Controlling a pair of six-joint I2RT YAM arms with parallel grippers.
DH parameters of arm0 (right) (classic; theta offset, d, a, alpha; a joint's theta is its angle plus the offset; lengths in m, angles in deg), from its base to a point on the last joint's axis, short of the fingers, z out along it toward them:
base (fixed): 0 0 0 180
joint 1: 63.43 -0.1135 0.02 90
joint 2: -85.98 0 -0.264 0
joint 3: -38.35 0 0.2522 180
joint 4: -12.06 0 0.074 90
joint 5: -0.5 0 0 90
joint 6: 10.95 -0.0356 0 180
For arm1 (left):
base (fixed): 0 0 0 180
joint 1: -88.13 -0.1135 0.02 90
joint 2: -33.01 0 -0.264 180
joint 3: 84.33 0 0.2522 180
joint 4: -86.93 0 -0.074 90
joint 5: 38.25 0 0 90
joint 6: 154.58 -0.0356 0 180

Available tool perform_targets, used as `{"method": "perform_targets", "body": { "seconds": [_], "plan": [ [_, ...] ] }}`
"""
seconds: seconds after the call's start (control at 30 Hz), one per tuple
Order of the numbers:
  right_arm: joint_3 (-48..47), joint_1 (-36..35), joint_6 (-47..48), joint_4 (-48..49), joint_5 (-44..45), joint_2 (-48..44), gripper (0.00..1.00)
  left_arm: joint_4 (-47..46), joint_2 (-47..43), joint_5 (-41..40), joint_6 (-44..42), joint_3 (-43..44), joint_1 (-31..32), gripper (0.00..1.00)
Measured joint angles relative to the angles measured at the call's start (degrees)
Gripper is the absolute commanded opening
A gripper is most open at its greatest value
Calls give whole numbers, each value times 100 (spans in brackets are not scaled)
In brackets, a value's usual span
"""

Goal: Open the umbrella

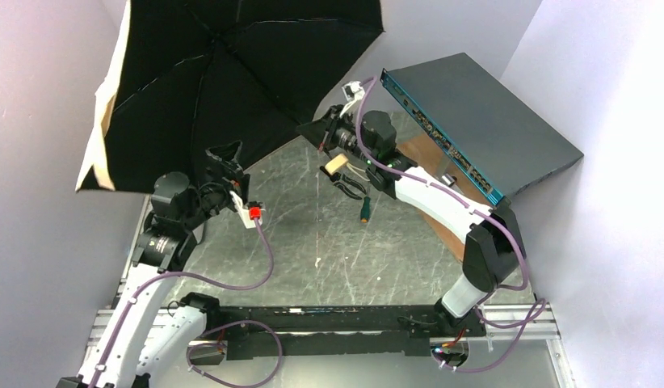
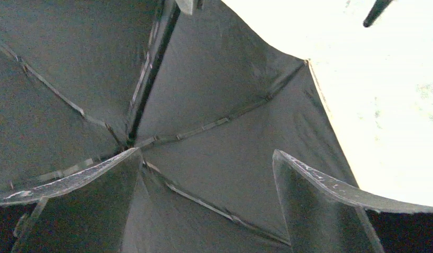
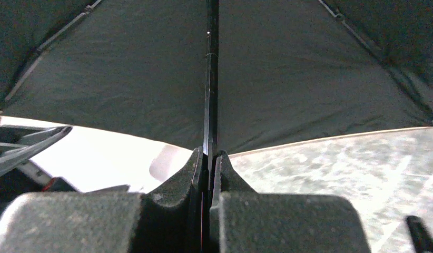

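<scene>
The umbrella (image 1: 232, 73) is spread open at the back left, black lining facing me, with pale beige fabric showing at its left rim (image 1: 98, 153). Its cream handle (image 1: 337, 164) sits just below my right gripper (image 1: 317, 133). The right gripper (image 3: 209, 158) is shut on a thin dark rod of the umbrella (image 3: 209, 79), apparently the shaft, which runs up into the canopy. My left gripper (image 1: 226, 158) is open and empty under the canopy's near rim. In the left wrist view its fingertips (image 2: 280, 158) stand wide apart below the rib hub (image 2: 131, 139).
A dark grey flat box (image 1: 482, 113) with a teal front edge leans at the back right over a wooden block (image 1: 426, 153). Black-handled pliers and a green-handled screwdriver lie below the handle. White walls close in on both sides. The tabletop (image 1: 337, 250) is scratched grey.
</scene>
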Motion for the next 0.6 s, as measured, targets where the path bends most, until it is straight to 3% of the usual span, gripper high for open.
{"method": "perform_targets", "body": {
  "seconds": [0.3, 0.37, 0.47, 0.6],
  "plan": [
    [1187, -249, 1207, 1082, 2157, -229, 0, 634, -313, -264, 933, 0, 0, 100],
    [1517, -330, 1462, 1351, 2465, -232, 12, 789, -361, -363, 1235, 0, 0, 100],
    [1921, -481, 1757, 1596, 2662, -232, 20, 1099, -457, -435, 1652, 0, 0, 100],
    [2216, -715, 2096, 1781, 2664, -203, 46, 1722, -848, -341, 1941, -125, 0, 100]
  ]
}}
